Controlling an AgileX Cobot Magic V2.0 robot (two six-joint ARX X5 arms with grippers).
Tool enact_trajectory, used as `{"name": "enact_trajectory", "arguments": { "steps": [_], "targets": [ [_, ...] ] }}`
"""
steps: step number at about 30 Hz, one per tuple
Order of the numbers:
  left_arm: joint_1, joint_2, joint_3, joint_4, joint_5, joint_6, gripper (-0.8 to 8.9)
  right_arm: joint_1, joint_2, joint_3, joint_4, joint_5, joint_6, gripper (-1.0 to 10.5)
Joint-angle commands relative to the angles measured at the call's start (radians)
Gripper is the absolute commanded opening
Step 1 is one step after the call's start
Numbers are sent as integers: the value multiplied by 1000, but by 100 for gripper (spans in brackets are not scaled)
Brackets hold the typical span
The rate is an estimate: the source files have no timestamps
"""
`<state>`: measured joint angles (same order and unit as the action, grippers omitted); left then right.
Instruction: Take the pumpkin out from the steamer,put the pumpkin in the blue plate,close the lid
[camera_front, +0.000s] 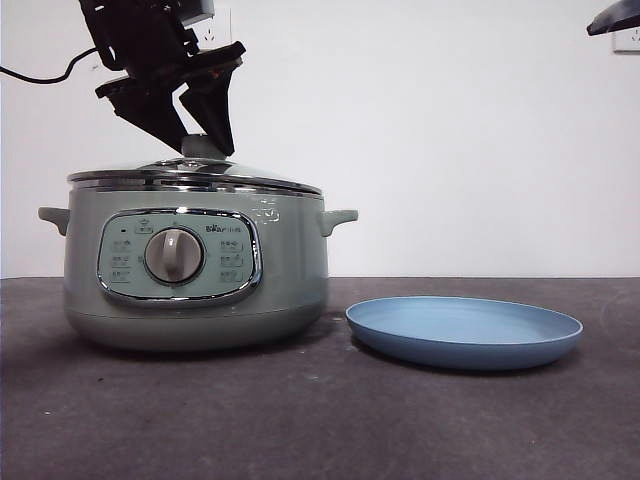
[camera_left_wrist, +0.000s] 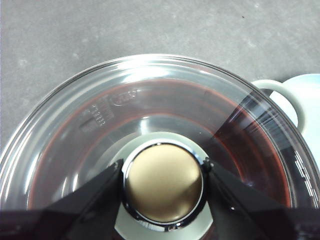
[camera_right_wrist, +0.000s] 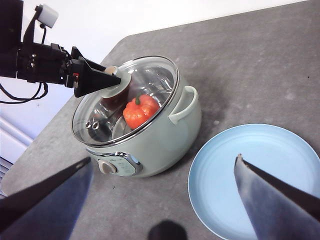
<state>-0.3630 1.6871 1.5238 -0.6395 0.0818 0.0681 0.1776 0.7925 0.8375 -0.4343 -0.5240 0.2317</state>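
— Pincer, left (camera_front: 205, 135): upper left of the front view, black jaws closed on the knob (camera_left_wrist: 163, 182) of the lid (camera_front: 195, 174). Wrist view confirms, one jaw on each side of the knob, touching it.

— Lid position?

— Seated on the steamer (camera_front: 195, 265), chrome rims together. Steamer stands left of centre on the dark worktop (camera_front: 320, 420), dial facing the camera.

— Pumpkin?

— Inside the steamer, under the glass. Right wrist view shows it, orange with a green stem (camera_right_wrist: 140, 111).

— Blue plate?

— Blue plate (camera_front: 464, 332) lies flat on the worktop, lower right, just beside the steamer, nothing on it.

— Right pincer?

— Right pincer (camera_right_wrist: 165, 195): jaws spread wide, high over the plate; only a dark tip at the front view's top right corner.
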Motion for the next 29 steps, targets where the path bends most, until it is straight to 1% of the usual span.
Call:
{"name": "enact_trajectory", "arguments": {
  "steps": [1,7,15,19,22,29],
  "targets": [
    [2,13,1,-25,2,15,-10,3,-1,3,4,-2,6,472],
    [5,8,8,5,1,16,-9,10,0,3,5,-3,2,468],
    [5,-44,96,27,-2,15,-9,90,39,12,7,-1,-17,468],
    [5,-96,143,10,-2,15,-9,152,106,53,7,2,-41,468],
    [5,-159,148,10,-6,15,-9,201,172,105,7,6,-60,468],
    [13,-340,148,-16,-60,28,-9,288,360,275,6,10,-119,468]
  ]
}}
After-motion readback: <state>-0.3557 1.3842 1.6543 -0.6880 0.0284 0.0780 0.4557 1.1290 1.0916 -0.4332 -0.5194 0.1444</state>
